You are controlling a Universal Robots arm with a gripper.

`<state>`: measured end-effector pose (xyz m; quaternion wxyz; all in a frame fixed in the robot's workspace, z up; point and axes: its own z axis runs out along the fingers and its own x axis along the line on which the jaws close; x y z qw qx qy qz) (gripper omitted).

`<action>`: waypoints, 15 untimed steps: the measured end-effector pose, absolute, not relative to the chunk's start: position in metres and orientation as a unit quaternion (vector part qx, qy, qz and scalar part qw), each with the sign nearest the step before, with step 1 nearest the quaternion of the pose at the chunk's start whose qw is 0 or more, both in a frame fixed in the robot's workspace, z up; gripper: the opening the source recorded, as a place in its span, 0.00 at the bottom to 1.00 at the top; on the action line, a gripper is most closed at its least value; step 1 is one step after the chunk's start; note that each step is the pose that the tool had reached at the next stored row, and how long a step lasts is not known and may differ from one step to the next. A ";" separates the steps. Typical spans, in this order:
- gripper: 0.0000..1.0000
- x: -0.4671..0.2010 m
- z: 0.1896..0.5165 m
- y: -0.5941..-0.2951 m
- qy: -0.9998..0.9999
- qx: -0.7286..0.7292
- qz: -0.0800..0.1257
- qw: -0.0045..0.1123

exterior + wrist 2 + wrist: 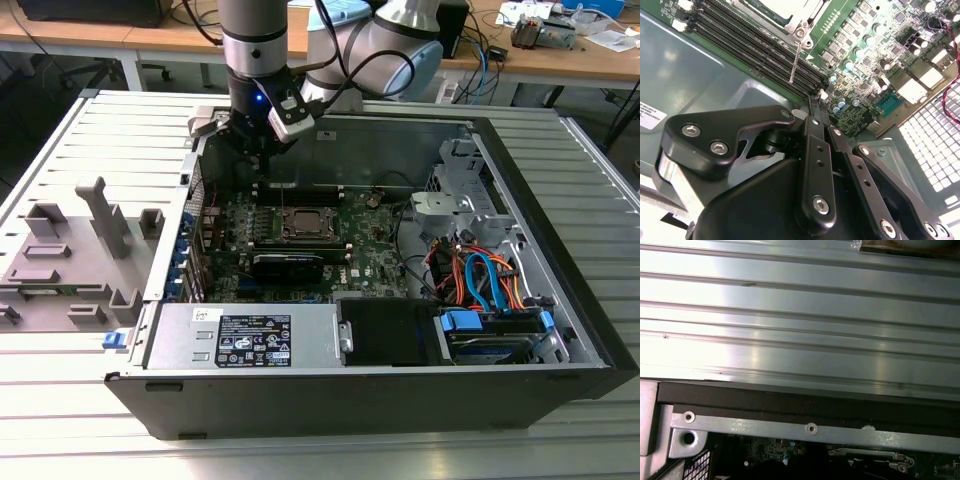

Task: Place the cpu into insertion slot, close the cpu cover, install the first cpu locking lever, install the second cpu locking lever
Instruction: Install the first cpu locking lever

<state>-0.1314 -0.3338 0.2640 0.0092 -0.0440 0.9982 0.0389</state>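
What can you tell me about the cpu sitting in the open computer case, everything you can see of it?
The cpu is a small flat square chip with a pale silvery-grey metal top, lying level in its socket near the middle of the green motherboard in the exterior view. A thin metal frame, the cpu cover, borders it. In the second wrist view its pale corner shows beside the dark memory slots, with a thin wire lever slanting across them. The tool hovers apart from it, towards the exterior view's left.
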 end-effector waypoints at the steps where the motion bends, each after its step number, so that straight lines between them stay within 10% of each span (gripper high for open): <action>1: 0.11 -0.131 0.264 -0.333 0.998 -0.044 0.039 0.009; 15: 0.11 -0.132 0.263 -0.344 0.998 -0.044 0.033 0.009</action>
